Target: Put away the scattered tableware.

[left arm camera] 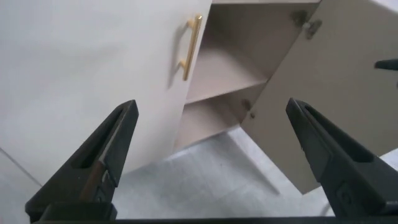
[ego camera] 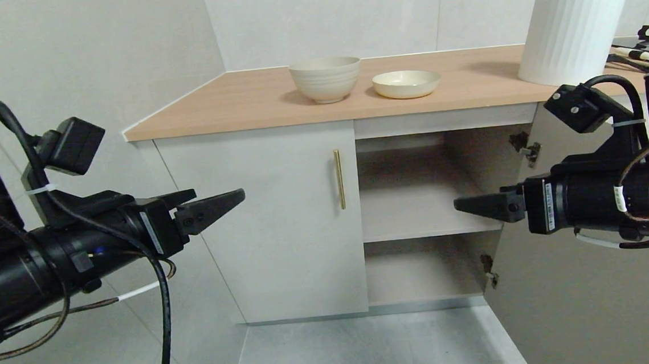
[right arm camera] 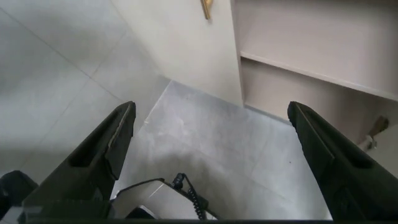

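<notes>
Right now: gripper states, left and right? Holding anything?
Left gripper: open, holding nothing.
Right gripper: open, holding nothing.

Nothing written can be read here. A narrow white label with tiny print stands on the left arm's wrist collar, left of the cupboard's brass handle. Its characters are too small to make out. A second label and a white tag sit on the right arm, right of that handle, both equally illegible.
</notes>
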